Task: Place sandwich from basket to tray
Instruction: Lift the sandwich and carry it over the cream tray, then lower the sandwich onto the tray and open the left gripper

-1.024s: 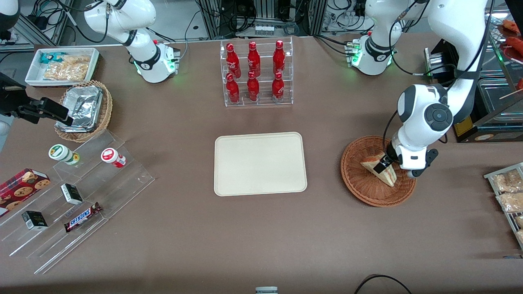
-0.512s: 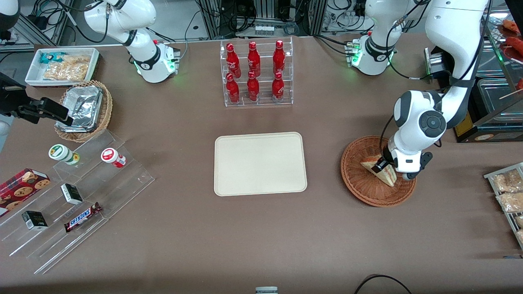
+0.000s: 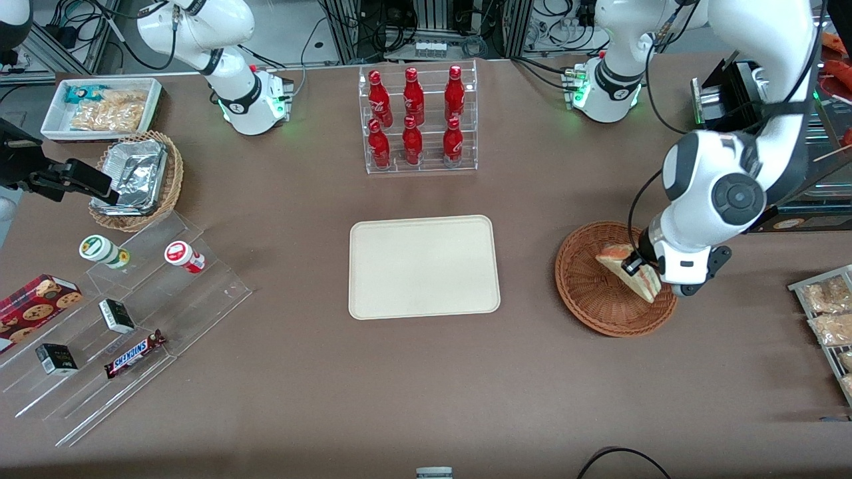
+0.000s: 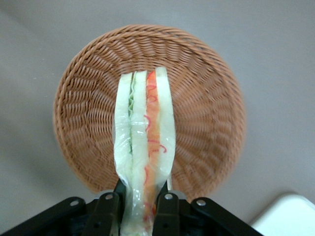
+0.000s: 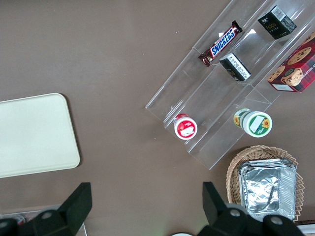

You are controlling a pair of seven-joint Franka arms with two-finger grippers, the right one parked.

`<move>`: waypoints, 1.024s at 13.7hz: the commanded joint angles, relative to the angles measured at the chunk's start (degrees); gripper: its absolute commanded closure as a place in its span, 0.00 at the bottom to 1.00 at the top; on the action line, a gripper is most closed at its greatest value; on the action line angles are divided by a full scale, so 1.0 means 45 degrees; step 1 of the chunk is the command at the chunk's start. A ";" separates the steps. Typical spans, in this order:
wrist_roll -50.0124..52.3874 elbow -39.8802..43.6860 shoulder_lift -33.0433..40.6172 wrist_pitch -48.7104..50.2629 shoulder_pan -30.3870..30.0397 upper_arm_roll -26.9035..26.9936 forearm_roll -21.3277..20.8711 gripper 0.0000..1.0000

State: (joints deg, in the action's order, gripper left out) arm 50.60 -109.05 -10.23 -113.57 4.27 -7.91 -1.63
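My left gripper is shut on the sandwich, a triangular white-bread wedge with red-pink and green filling layers. It hangs lifted above the round reddish-brown wicker basket. From the wrist, the sandwich stands edge-on, squeezed between the black fingers, with the basket beneath it. The gripper grips the wedge at its wide end. The cream tray lies flat at the table's middle, toward the parked arm from the basket; its corner also shows in the right wrist view.
A clear rack of red bottles stands farther from the camera than the tray. Snack packets lie at the working arm's end. A stepped acrylic shelf, a tan foil-lined basket and a white bin sit toward the parked arm's end.
The gripper has risen with the sandwich, lifting it off the basket floor, and shifted slightly toward the working arm's end.
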 commanded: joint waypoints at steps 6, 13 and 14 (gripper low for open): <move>0.1350 0.3703 -0.1939 0.1937 0.4493 0.0000 -0.0009 0.94; 0.1236 0.5269 -0.5047 -0.0655 0.7269 0.0038 -0.0184 0.93; 0.1178 0.5250 -0.5321 -0.1145 0.7485 0.0019 -0.0610 0.93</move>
State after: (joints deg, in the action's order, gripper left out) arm 55.96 -87.93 -31.53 -116.61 35.64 -8.61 -2.09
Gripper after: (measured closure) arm 0.855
